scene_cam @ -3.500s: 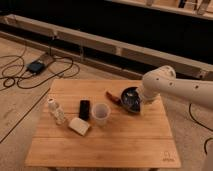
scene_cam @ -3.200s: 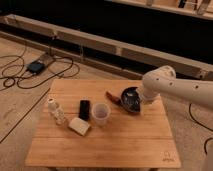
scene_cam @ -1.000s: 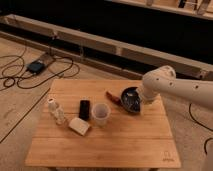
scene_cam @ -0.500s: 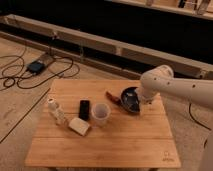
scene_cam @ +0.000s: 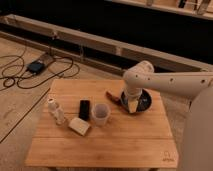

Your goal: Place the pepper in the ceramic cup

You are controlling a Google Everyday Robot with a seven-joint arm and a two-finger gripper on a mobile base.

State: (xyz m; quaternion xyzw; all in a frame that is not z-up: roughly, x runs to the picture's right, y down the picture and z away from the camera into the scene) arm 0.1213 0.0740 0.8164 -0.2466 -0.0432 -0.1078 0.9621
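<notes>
arm edged left | pincer (scene_cam: 132,106) open over dark bowl (scene_cam: 144,101) | pepper (scene_cam: 113,96) just left of it

Wooden table (scene_cam: 125,142) bears bottle (scene_cam: 56,111), pale block (scene_cam: 79,126), black slab (scene_cam: 85,109), ceramic cup (scene_cam: 100,114), pepper (scene_cam: 112,96) and dark bowl (scene_cam: 148,101), the hand (scene_cam: 132,105) over it

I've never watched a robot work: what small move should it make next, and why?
Probably move the open gripper off the bowl toward the pepper: it lies on the table between bowl and cup, not yet picked up.
</notes>
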